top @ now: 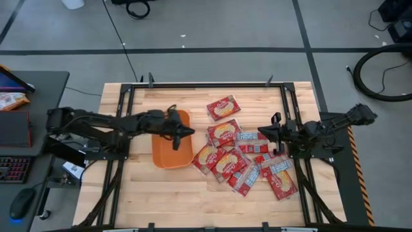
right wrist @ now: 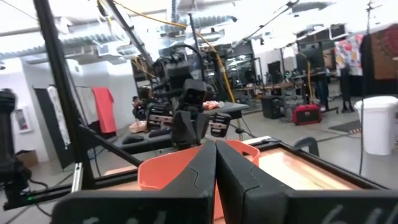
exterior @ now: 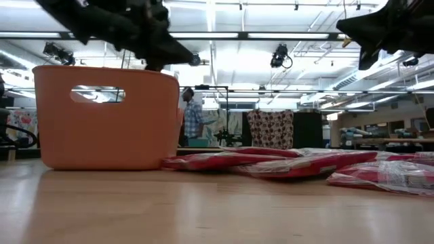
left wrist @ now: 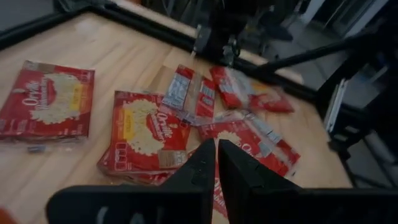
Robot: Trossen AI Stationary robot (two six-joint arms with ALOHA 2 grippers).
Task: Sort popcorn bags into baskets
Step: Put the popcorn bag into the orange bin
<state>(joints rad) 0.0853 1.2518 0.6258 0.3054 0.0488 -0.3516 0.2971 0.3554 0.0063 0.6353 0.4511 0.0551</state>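
The orange basket (top: 171,143) stands on its base left of the table's middle; in the low view the basket (exterior: 105,118) shows a handle slot. Several red popcorn bags (top: 241,158) lie flat and overlapping to its right, and one bag (top: 223,107) lies apart toward the far edge. My left gripper (top: 191,132) hangs shut and empty over the basket's right rim. In its wrist view my left gripper (left wrist: 216,148) faces the bags (left wrist: 149,127). My right gripper (top: 261,132) is shut and empty, raised over the pile's right part. In its own view my right gripper (right wrist: 216,148) faces the basket (right wrist: 180,171).
Black frame rails (top: 286,109) run along the table's left, right and far sides. Bare wood (top: 193,200) lies along the near edge. A desk with a keyboard (top: 13,169) stands off the table's left. A person (exterior: 193,118) stands far back in the room.
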